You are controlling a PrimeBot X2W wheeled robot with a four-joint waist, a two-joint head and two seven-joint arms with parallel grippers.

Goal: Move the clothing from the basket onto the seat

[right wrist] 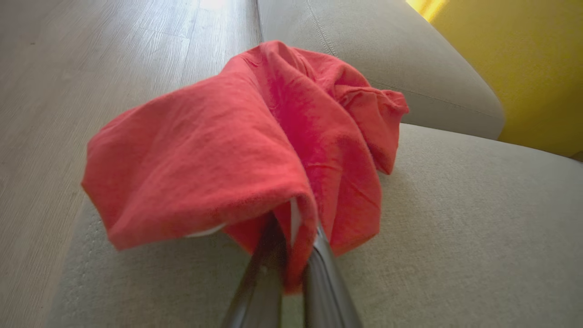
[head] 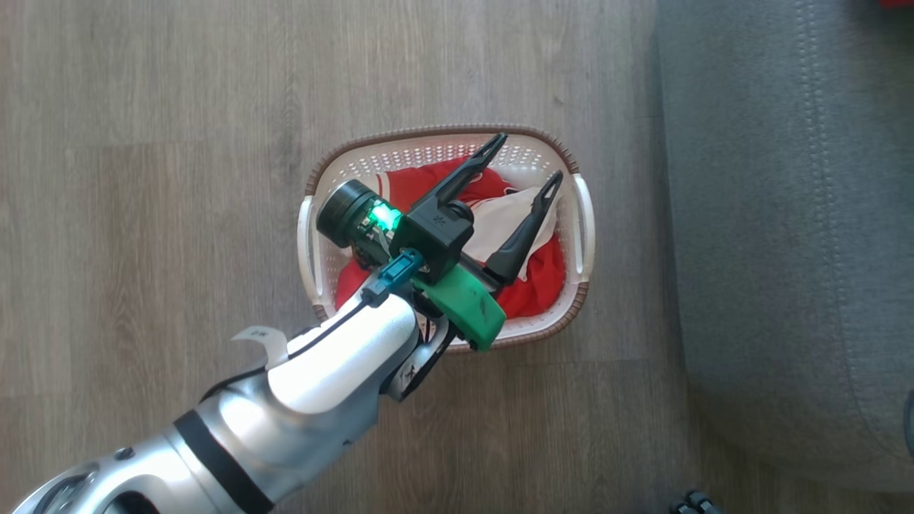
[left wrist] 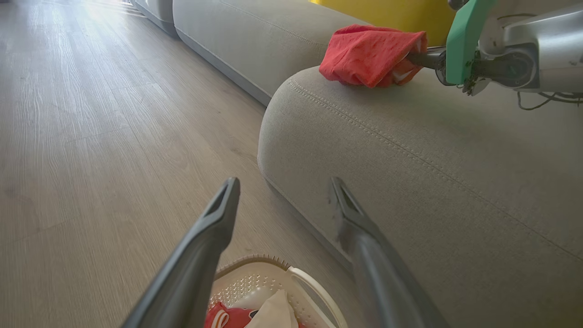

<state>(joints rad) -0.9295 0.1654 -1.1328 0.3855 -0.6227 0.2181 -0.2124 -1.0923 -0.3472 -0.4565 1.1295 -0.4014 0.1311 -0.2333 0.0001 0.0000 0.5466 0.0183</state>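
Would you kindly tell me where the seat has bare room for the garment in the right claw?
The seat is bare on the side of the red garment toward the yellow surface, and along its stitched edge facing the basket. The right claw is shut on that garment. Crowded: the basket, filled with clothing, with the open left claw over it.

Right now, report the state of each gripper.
Left gripper: open, empty, above the basket.
Right gripper: shut on a red garment over the seat.
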